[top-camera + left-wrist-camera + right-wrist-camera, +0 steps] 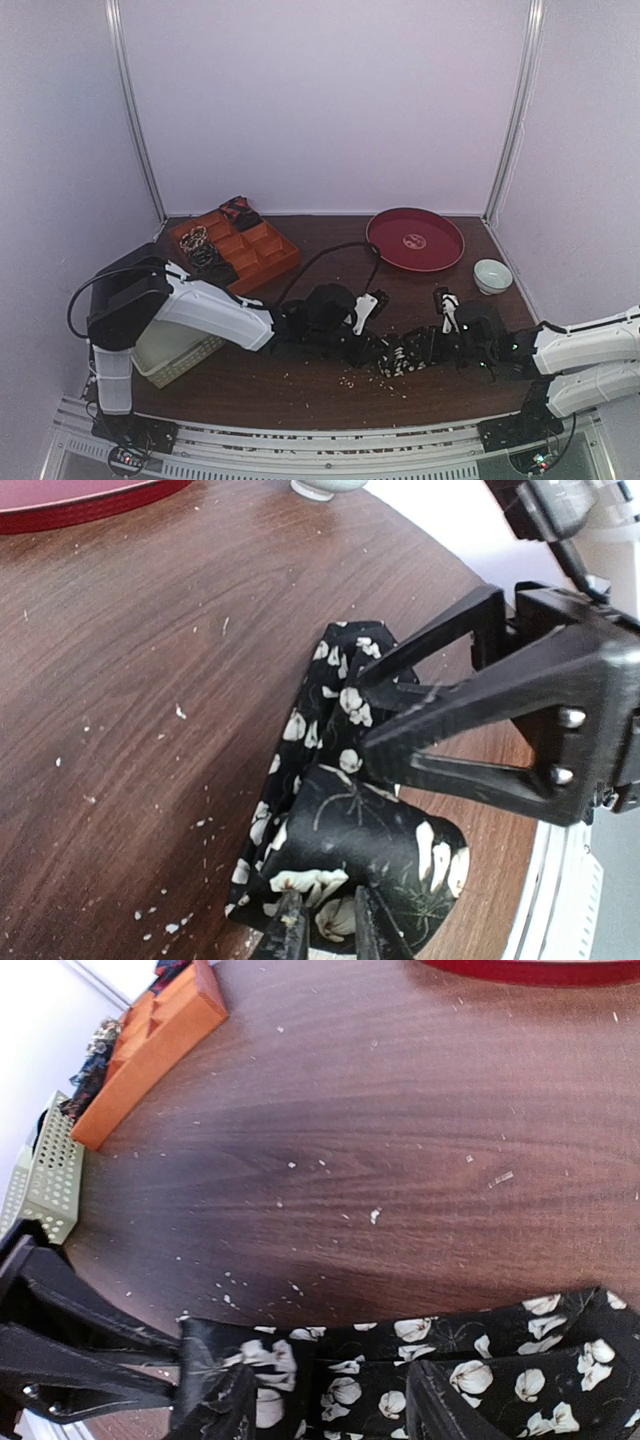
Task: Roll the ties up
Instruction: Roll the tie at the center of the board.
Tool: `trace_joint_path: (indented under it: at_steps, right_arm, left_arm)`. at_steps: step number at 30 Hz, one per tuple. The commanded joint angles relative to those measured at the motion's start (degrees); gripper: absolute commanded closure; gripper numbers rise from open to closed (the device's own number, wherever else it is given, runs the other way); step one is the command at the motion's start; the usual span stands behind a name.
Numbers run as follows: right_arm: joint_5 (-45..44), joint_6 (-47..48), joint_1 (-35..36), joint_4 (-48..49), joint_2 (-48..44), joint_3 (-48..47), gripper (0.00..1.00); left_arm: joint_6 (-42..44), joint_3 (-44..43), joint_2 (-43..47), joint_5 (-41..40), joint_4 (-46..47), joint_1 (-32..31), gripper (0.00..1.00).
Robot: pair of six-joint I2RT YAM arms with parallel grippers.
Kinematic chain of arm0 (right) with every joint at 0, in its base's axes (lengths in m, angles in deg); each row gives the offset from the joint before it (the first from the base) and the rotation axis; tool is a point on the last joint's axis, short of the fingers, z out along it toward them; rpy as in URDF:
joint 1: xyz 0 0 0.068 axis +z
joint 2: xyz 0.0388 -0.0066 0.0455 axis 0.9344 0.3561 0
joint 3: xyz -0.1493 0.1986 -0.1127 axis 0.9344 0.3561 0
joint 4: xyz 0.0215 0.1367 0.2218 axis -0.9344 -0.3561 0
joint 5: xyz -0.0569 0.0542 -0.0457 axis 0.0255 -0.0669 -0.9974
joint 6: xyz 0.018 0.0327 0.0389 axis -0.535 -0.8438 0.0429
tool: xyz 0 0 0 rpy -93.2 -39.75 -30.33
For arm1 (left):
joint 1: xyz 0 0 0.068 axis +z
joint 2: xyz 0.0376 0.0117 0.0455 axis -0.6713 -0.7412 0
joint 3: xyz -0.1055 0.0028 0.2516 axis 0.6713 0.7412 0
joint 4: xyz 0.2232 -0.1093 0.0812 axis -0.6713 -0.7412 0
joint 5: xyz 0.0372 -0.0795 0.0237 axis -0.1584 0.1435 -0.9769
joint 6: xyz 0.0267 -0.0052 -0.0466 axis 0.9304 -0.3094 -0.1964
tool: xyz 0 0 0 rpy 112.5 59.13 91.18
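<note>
The left claw (328, 925) is pinched shut on the doubled-over end of the tie (340, 830). The tie is black fabric with white flowers, bunched into a loose fold and not yet a tidy coil. The right claw (330, 1395) comes at it from the opposite side with its jaws standing apart, tips down over the flat run of the strip. Whether they actually press it to the tabletop (150, 680) I cannot tell. The tie lies at the near middle of the tabletop, between the two claws, which are very close together.

That closeness is the first hazard: a turn of the left wrist could knock finger against finger. If the right tips only rest lightly, the strip will likely drag along instead of winding — and the fold slackens. The fabric looks soft and slippery, so it may slide out of the pinch and spring open. It also sits near the tabletop's front rim, where a stray push could send it over. Scattered white crumbs (375, 1216) could get wound into the roll.
</note>
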Motion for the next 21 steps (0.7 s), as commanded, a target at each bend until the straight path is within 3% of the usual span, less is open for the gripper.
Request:
trace_joint_path:
  at_steps: [1, 9, 15, 21]
  right_arm:
    - [3.4, -0.1, -0.3, -2.0, -4.0, -0.2, 0.44]
    - [7.5, -0.3, -0.3, -2.8, -4.0, -1.0, 0.40]
    - [6.9, 0.9, -0.3, -6.1, -0.5, -1.9, 0.51]
    - [6.1, 1.0, -1.3, -3.7, -1.1, 1.6, 0.60]
  left_arm:
    - [1.4, -2.3, -1.7, 1.1, 0.4, -0.3, 0.82]
    - [1.7, -4.1, -3.2, 1.6, 0.9, -0.2, 0.82]
    - [1.3, -3.9, -2.6, 1.4, 1.7, -0.2, 0.82]
    - [3.0, 0.1, 1.5, -2.6, 3.6, -0.2, 0.52]
